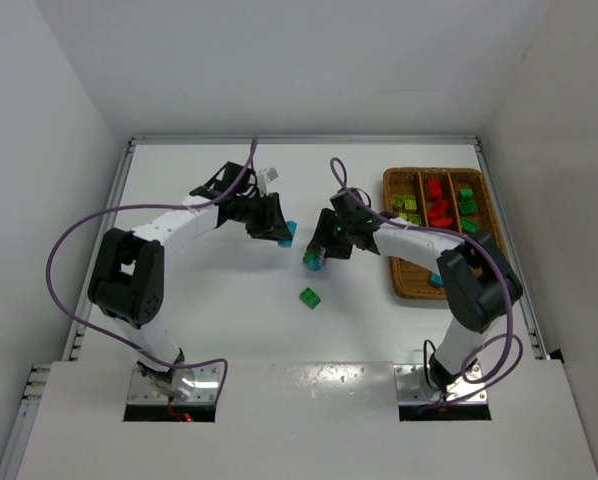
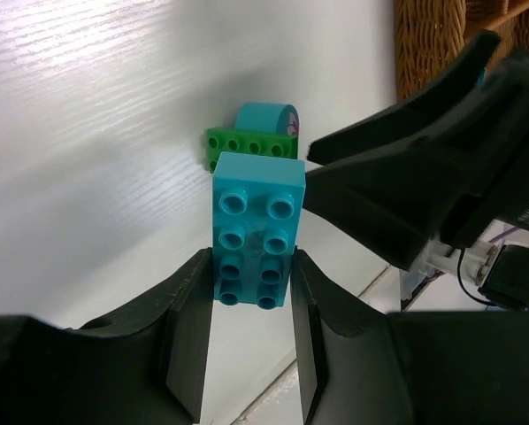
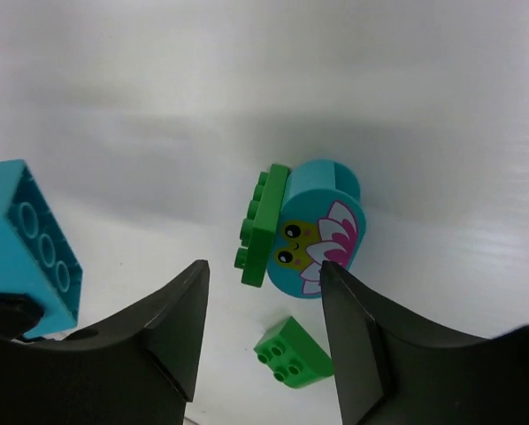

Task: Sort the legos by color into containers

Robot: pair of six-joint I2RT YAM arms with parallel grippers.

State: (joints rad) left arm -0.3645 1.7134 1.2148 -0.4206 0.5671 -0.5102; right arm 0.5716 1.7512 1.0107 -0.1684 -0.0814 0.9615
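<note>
Clamping a cyan brick by its long sides, the left gripper is closed down to the brick's width. Both pads sit flat against the lower half, and the studded face is turned to the wrist camera (eight studs, two by four). The brick is off the table.

The right gripper is spread wide with nothing between its fingers. It is aimed at a rounded cyan piece stuck to a green plate, lying on the table just past the fingertips; whether a finger touches it cannot be told. The piece's face carries a printed frog on a pink-and-white lily. A small green brick lies alone on the table near it.

The left arm bends at the elbow and stretches toward the table's middle. The right arm reaches leftward across the near part of the wicker tray, so the two grippers almost meet tip to tip.

In the tray, the yellow-green bricks are in the left compartment, the red bricks in the middle one and the green bricks in the right one.
</note>
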